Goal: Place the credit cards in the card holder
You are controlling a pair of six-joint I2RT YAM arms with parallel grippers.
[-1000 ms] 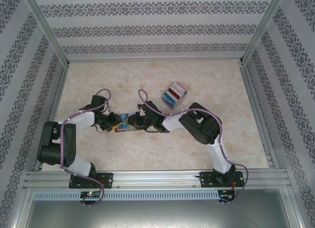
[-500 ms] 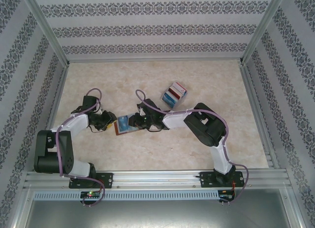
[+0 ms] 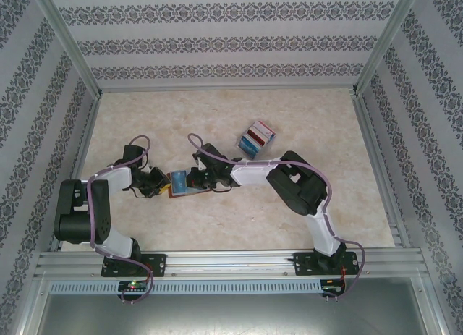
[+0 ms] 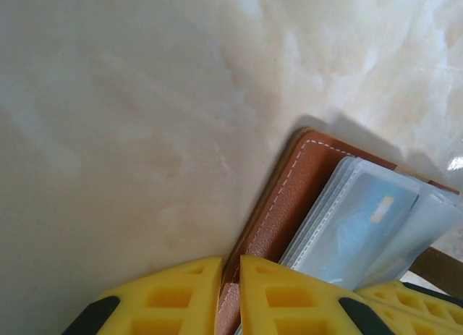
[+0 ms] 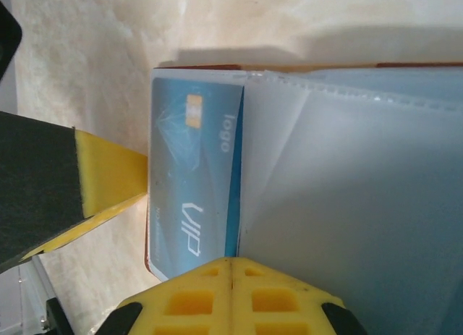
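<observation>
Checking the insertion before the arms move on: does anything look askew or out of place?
The blue card looks only partly tucked into a clear sleeve of the card holder, a narrow strip of it sticking out past the sleeve's edge. The other credit cards lie in an uneven stack farther back on the table.

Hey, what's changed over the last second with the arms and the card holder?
The left gripper backed off leftward, then returned and closed on the brown edge of the card holder. The right gripper turned in place and shut. A blue card inside it is still visible. The stack of cards stayed put.
</observation>
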